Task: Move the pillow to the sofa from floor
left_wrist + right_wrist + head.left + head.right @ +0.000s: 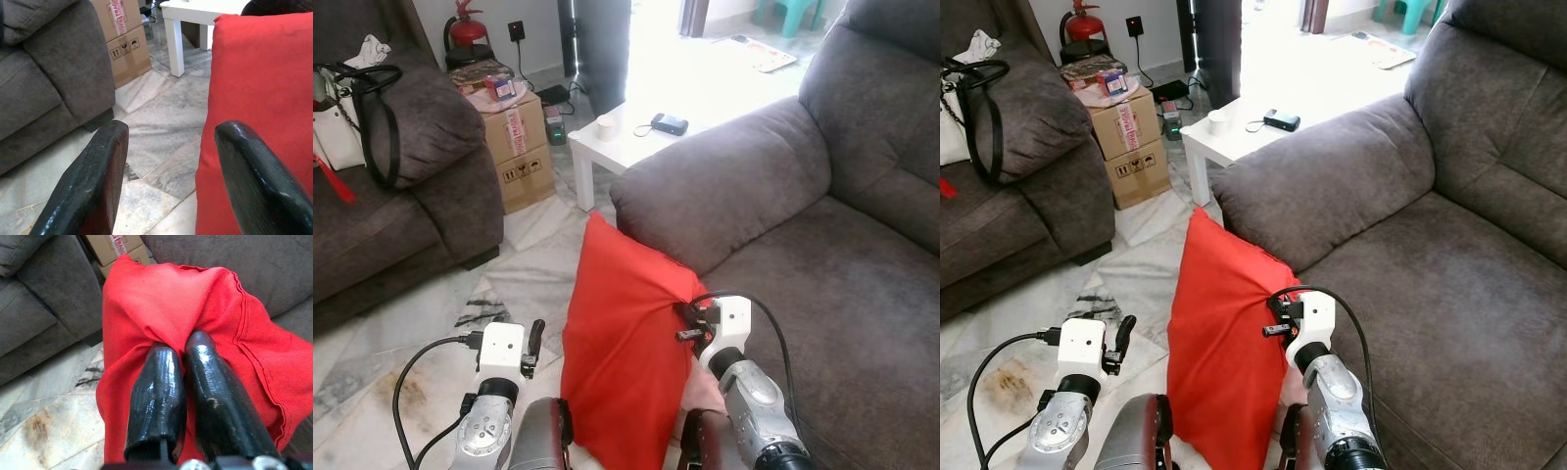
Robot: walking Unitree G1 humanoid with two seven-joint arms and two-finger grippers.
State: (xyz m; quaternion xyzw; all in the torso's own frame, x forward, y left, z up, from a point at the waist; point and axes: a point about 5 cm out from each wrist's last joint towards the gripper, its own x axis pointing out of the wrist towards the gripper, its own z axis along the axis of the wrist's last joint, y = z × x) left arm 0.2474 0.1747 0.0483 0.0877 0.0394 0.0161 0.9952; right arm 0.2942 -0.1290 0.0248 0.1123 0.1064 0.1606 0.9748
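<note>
My right gripper (182, 350): it is pinching a fold of the red pillow (626, 362), with both black fingers pressed together on the cloth.
My left gripper (171, 166): it is waiting with its fingers spread apart, just beside the pillow's other side and not gripping it.
Pillow, place: it is standing on its edge between my arms, leaning against the front of the grey sofa (822, 284), below the armrest.
Pillow, handling: I am judging it light, soft and loosely filled, because the cloth is bunching and wrinkling around my fingers.
Where to hold: a cloth pinch is probably enough, but the cover may be slipping; pressing both sides seems safer.
Materials: smooth red cloth with a stitched hem, fuzzy sofa fabric, a polished marble floor (156, 122).
</note>
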